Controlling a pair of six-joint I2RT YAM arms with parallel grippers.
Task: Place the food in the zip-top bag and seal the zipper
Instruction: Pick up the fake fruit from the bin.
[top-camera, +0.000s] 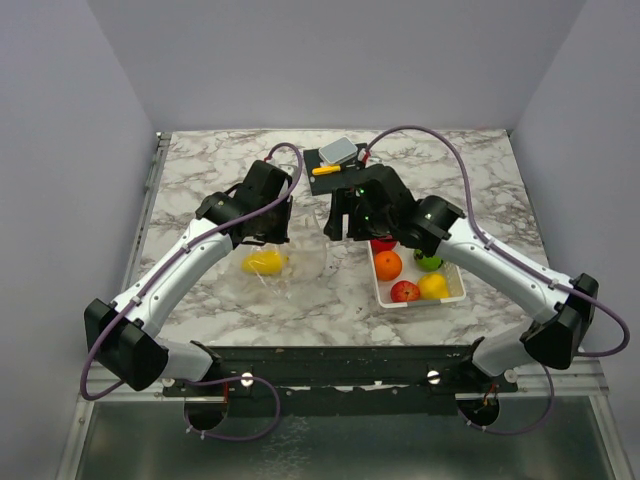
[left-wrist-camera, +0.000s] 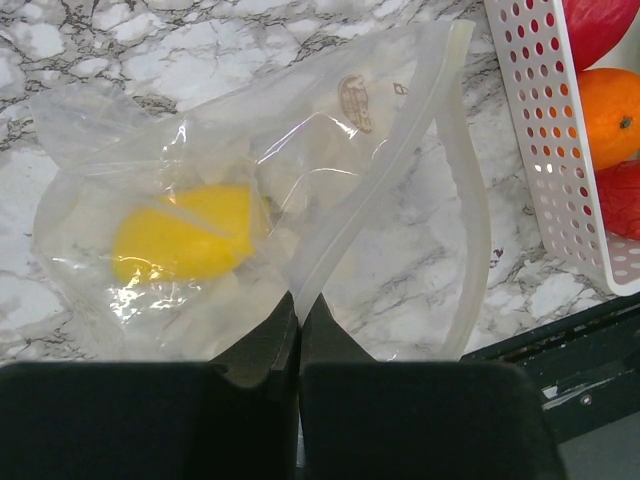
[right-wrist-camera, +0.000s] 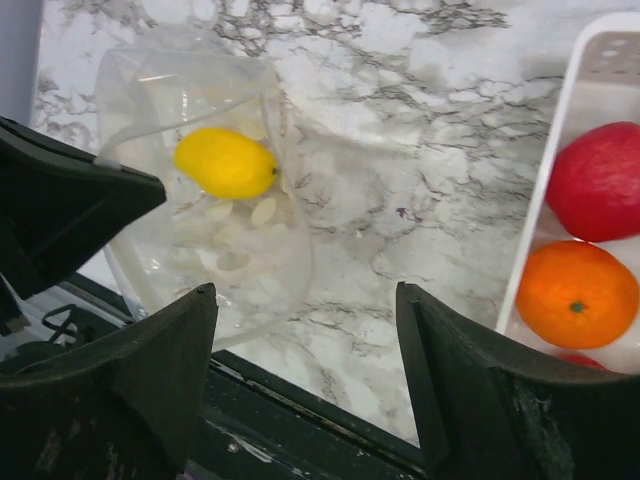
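Note:
The zip-top bag (top-camera: 298, 262) lies open on the marble table with one yellow fruit (top-camera: 264, 262) inside. My left gripper (left-wrist-camera: 298, 300) is shut on the zipper (left-wrist-camera: 395, 175) strip at the bag's (left-wrist-camera: 220, 150) mouth; the yellow fruit (left-wrist-camera: 185, 232) shows through the plastic. In the top view the left gripper (top-camera: 283, 238) sits over the bag's far edge. My right gripper (right-wrist-camera: 305, 300) is open and empty, above bare table between the bag (right-wrist-camera: 200, 230) and the basket (right-wrist-camera: 540, 210). More food lies in the basket: a red fruit (right-wrist-camera: 600, 180) and an orange one (right-wrist-camera: 578, 293).
The white basket (top-camera: 378, 280) right of the bag holds red (top-camera: 405, 291), orange (top-camera: 388, 265), green (top-camera: 428, 261) and yellow (top-camera: 434, 286) fruits. A black board (top-camera: 325, 182) with a yellow-handled knife (top-camera: 328, 168) lies at the back. The black mounting rail runs along the near table edge.

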